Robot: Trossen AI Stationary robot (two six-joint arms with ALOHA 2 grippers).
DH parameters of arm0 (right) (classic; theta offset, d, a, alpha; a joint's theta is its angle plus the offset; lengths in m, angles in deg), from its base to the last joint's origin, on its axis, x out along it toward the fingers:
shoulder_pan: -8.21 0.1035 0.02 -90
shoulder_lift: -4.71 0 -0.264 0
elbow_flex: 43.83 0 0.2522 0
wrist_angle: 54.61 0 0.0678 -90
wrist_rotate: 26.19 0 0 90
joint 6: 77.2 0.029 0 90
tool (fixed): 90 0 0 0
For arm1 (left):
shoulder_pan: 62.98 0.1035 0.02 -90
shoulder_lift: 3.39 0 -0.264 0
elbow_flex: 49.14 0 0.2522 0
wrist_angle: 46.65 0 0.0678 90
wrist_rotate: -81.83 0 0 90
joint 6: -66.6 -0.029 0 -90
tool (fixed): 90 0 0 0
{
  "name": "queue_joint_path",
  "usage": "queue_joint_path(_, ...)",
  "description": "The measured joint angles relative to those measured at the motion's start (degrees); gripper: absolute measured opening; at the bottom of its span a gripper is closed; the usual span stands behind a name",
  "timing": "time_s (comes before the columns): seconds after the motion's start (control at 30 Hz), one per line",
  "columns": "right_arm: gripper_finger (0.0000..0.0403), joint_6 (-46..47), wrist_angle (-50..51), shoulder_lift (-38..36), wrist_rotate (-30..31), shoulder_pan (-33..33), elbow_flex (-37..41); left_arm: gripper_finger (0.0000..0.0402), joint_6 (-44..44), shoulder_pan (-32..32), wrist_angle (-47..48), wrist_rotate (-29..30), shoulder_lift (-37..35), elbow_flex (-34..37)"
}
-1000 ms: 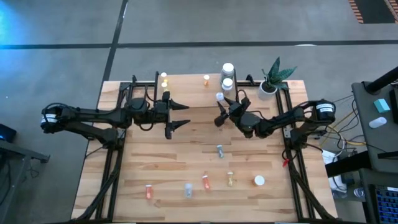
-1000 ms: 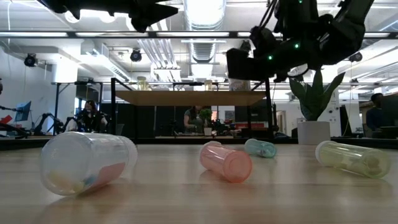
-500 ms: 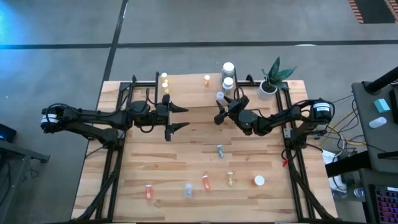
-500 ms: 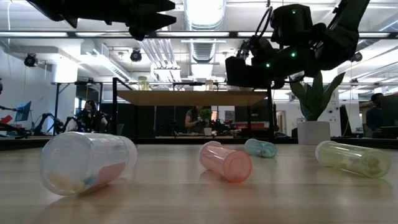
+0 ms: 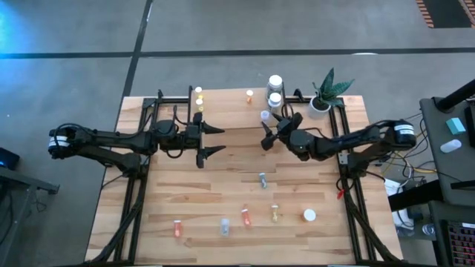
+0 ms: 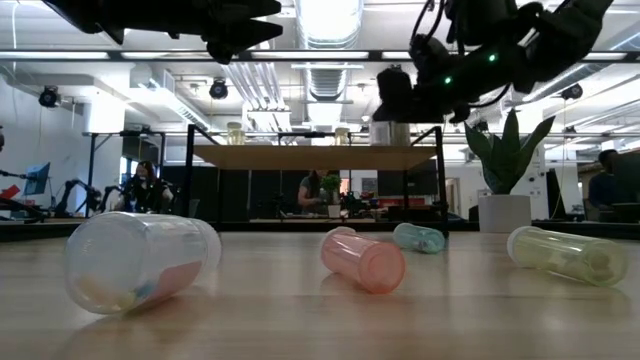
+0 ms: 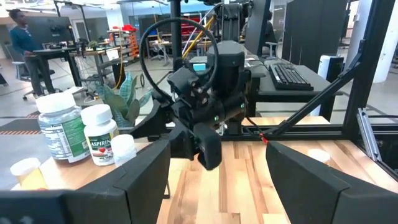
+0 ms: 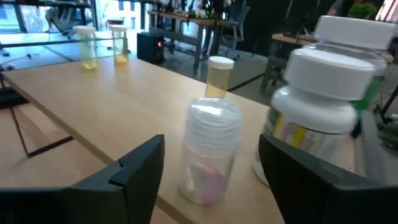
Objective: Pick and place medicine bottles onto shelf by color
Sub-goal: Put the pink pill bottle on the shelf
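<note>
Shelf point(image 5: 230, 95) stands at the far edge of the desk point(image 5: 171, 200), light-wood top on black legs. On it, all upright: two yellow vials point(image 5: 198, 95) at one end, an orange vial point(image 5: 249, 95) mid-board, two large white-capped bottles point(image 5: 274, 89) at the other end beside the potted plant point(image 5: 324, 93).

Small clear bottle point(image 8: 210, 152) stands upright on the shelf edge, cap up, pink contents low inside, just in front of the large bottles. Right gripper point(image 5: 278, 130) sits right before it, fingers point(image 8: 134, 171) spread to either side, not touching; nothing held.

Left gripper point(image 5: 210, 141) hovers near the shelf's other end, jaws wide, empty.

Loose bottles on the near desk, most on their sides: orange one point(image 5: 177, 228), clear one point(image 5: 223, 225), pink one point(image 5: 246, 216), yellow one point(image 5: 275, 213), bluish one point(image 5: 263, 179) nearer the middle, long axis roughly front-to-back. White-capped one point(image 5: 309, 215) shows cap-up.

People and workbenches in the room beyond.
</note>
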Motion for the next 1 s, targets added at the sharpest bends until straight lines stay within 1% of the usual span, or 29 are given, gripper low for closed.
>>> queue_joint_path(0.17, 0.0285, 2.31, 7.56, -5.87, -0.19, 0.84, 0.04, 0.0249, 0.04, -0.02, 0.05, -0.03, 0.00, -0.01)
queue_joint_path(0.27, 0.0297, 2.53, 11.58, -10.45, -0.17, 2.78, 0.04, 0.0249, 1.57, -0.02, 1.96, -0.09, -0.44, -0.19)
queue_joint_path(0.33, 0.0299, 1.98, 14.89, -14.25, -0.18, 4.62, 0.04, 0.0249, 2.97, -0.02, 6.11, -0.09, -1.33, -0.81)
queue_joint_path(0.43, 0.0295, 0.04, 18.54, -19.82, -0.17, 7.91, 0.07, 0.0249, 5.89, -0.07, 15.33, -0.09, -3.73, -2.73)
queue_joint_path(0.63, 0.0283, -3.57, 21.96, -28.09, 0.04, 13.07, 0.70, 0.0249, 12.59, -1.64, 30.59, -0.06, -6.36, -7.08)
queue_joint_path(0.83, 0.0283, -4.07, 25.06, -31.61, 0.14, 14.55, 1.72, 0.0249, 20.37, -5.23, 44.82, 0.02, -5.23, -9.91)
queue_joint_path(1.0, 0.0281, -4.00, 25.03, -31.07, -0.23, 14.53, 2.40, 0.0249, 23.88, -10.30, 46.51, 0.26, -2.71, -10.59)
